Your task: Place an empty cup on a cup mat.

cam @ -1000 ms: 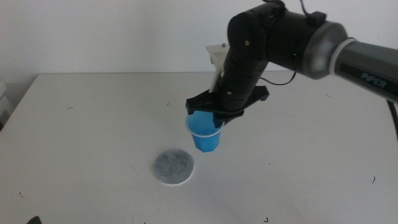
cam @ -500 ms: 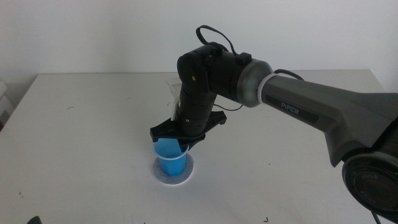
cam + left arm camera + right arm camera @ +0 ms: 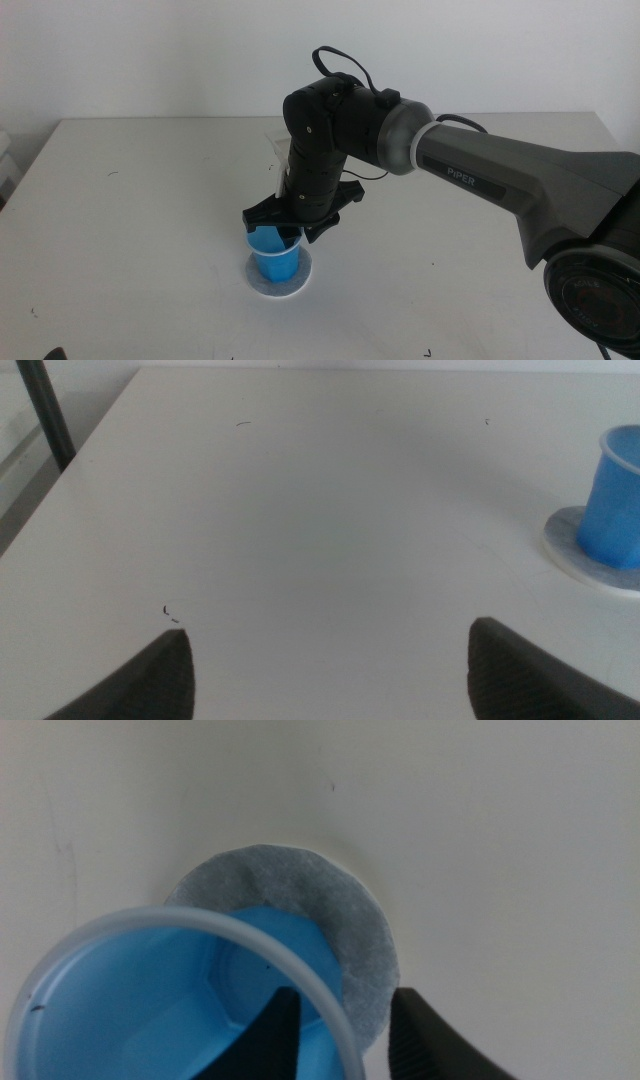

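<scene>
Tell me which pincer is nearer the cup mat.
Right. The right pincer is directly above the cup mat, letting go of the rim of the cup standing on it. The left pincer sits well off to the side.

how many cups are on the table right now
1. The blue cup stands upright on the grey cup mat, near the table's front middle, its rim between the right gripper's jaws. No other cup shows in any view.
</scene>
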Controlling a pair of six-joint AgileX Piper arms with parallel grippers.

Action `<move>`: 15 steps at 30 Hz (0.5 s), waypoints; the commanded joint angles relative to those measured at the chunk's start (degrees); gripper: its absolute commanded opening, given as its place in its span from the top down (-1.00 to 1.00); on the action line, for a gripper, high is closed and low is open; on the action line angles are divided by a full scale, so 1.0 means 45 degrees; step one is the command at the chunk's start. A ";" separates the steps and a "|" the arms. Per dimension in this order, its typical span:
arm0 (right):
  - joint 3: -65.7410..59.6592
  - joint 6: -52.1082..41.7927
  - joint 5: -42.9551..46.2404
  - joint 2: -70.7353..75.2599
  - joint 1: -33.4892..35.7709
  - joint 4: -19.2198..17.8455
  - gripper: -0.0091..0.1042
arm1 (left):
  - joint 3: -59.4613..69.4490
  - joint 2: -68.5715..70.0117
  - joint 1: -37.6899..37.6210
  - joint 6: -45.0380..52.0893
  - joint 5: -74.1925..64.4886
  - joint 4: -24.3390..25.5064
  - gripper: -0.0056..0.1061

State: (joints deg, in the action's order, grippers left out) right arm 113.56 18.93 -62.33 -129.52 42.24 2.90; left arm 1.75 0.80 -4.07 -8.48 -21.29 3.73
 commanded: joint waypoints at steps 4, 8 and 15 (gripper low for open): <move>0.0401 -0.0152 0.0163 0.1263 0.0042 -0.0219 -0.11 | -0.0075 0.0124 0.0014 -0.0138 0.0841 0.0005 -0.98; 0.0288 -0.0152 0.0291 0.2266 -0.0108 -0.0252 -0.39 | -0.0075 0.0124 0.0014 -0.0138 0.0841 0.0005 -0.98; -0.2857 -0.0222 0.1210 0.5348 -0.1089 -0.0283 -0.48 | -0.0075 0.0124 0.0014 -0.0138 0.0841 0.0005 -0.98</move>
State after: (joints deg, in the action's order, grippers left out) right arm 102.52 18.80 -59.96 -112.35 38.80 2.82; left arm 1.75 0.80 -4.07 -8.48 -21.29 3.73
